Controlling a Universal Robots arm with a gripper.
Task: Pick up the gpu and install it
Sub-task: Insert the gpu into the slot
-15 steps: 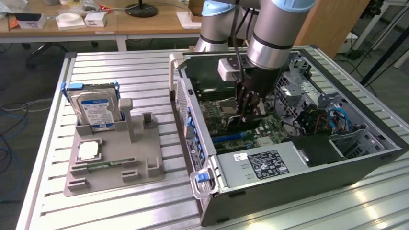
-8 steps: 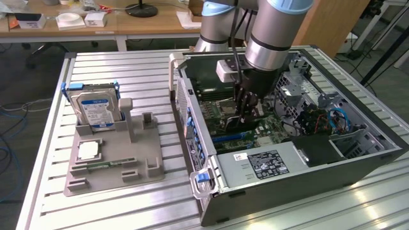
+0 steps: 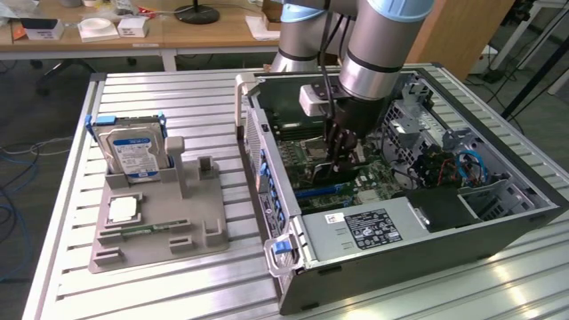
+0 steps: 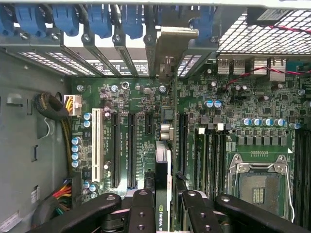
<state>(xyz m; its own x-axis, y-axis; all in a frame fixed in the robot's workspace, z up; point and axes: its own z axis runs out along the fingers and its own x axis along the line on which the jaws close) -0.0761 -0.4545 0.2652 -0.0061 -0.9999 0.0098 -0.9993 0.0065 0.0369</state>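
gpu (image 4: pixel 163 194) upright between clamping fingers (image 4: pixel 141 213)

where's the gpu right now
The gpu is on edge in the pincer, inside the open computer case, over the motherboard's expansion slots, its bracket toward the case's rear wall.

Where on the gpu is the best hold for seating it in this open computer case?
By its free long edge, coming straight in through the open side of the computer case. The gpu stands on edge over the motherboard, so its two flat faces suit a pinch; the gripper clamps across them.
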